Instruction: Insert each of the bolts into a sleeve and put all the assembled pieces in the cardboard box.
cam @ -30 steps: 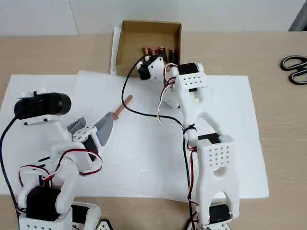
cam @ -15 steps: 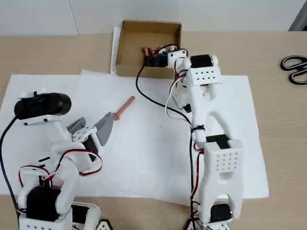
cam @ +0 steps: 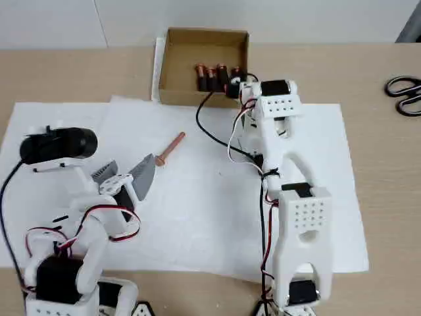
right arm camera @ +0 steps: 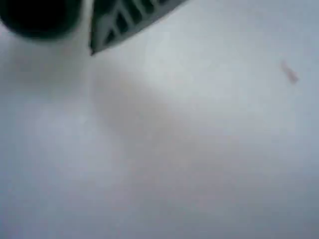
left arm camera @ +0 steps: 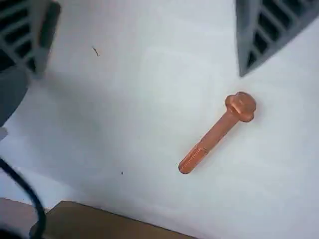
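Note:
A loose copper bolt (cam: 170, 147) lies on the white paper (cam: 197, 217) in front of the cardboard box (cam: 172, 66). Several bolts in dark sleeves (cam: 214, 76) lie side by side inside the box, near its front wall. My left gripper (cam: 126, 176) stands open just short of the bolt's head, holding nothing. From the left wrist, the bolt (left arm camera: 217, 133) lies past the two grey fingers (left arm camera: 271, 35), closer to one of them. My right arm's wrist (cam: 275, 104) hangs beside the box's front right corner. My right gripper (right arm camera: 119, 22) is low over bare paper.
Black scissors (cam: 404, 93) lie at the table's far right edge. A black cable (cam: 214, 135) runs from the right arm across the paper. The box's rim (left arm camera: 99, 221) shows beyond the bolt in the left wrist view.
My right arm swung right along the box's front, dipped over the sleeved bolts, then drew back to the box's right corner. The left arm and loose bolt stayed still.

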`<control>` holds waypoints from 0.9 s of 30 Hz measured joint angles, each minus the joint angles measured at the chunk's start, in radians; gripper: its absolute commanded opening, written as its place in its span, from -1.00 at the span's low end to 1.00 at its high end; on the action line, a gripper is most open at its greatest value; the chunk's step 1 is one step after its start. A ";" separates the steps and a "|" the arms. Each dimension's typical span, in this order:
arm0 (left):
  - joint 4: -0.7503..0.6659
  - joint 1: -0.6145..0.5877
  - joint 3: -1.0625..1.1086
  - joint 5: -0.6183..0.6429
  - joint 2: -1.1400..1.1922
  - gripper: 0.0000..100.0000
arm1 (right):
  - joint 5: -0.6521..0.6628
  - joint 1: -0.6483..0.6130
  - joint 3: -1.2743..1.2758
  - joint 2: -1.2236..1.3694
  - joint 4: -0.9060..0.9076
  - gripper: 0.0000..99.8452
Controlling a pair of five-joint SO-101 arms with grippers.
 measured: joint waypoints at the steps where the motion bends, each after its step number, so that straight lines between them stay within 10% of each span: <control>1: 0.000 0.000 0.000 0.000 0.000 -0.53 | 0.000 0.000 -0.002 0.009 0.000 -0.70; 27: 0.000 0.000 0.000 0.000 0.000 -0.53 | -0.034 -0.002 0.110 -0.230 0.020 -0.70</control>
